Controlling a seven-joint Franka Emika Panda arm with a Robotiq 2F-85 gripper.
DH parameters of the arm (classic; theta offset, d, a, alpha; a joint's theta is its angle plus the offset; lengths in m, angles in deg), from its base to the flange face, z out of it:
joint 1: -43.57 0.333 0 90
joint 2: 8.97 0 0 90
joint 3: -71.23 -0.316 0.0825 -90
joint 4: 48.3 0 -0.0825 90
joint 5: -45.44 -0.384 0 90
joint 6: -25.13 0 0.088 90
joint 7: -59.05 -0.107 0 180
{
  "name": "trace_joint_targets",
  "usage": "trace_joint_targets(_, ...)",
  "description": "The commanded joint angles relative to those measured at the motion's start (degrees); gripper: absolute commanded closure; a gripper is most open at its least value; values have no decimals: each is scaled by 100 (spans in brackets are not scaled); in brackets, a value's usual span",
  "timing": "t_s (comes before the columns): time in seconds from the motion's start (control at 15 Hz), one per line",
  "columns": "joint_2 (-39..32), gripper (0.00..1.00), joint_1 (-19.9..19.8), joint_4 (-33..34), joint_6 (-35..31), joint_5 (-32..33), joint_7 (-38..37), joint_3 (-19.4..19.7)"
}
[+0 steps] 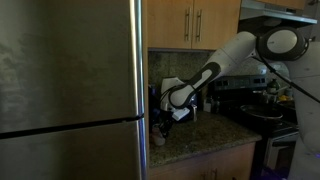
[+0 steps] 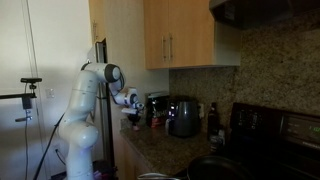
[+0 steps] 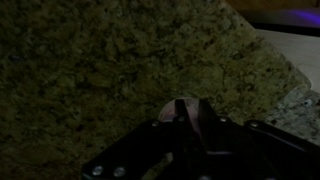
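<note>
My gripper (image 1: 163, 122) points down at the granite counter (image 1: 205, 135) right beside the fridge. In the wrist view its two dark fingers (image 3: 179, 106) stand close together, just above a small pale pinkish round object (image 3: 168, 110) that rests on the counter. The same pale object (image 1: 158, 140) shows just below the gripper in an exterior view. From the opposite side the gripper (image 2: 133, 114) hangs low over the counter's end. Most of the object is hidden behind the fingers.
The steel fridge (image 1: 70, 80) stands near the gripper's side. A black appliance (image 2: 155, 106) and a grey kettle (image 2: 183, 116) stand farther along the counter. Wooden cabinets (image 1: 190, 25) hang overhead. The stove with a pot (image 1: 268, 113) lies beyond.
</note>
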Motion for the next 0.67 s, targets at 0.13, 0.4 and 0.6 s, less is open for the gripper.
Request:
trace_joint_targets(0.13, 458, 37, 103, -209, 388, 101, -303, 50)
trace_joint_targets(0.4, 840, 9, 137, -255, 568, 122, -423, -2)
trace_joint_targets(0.6, 945, 0, 127, -191, 482, 108, -493, -39)
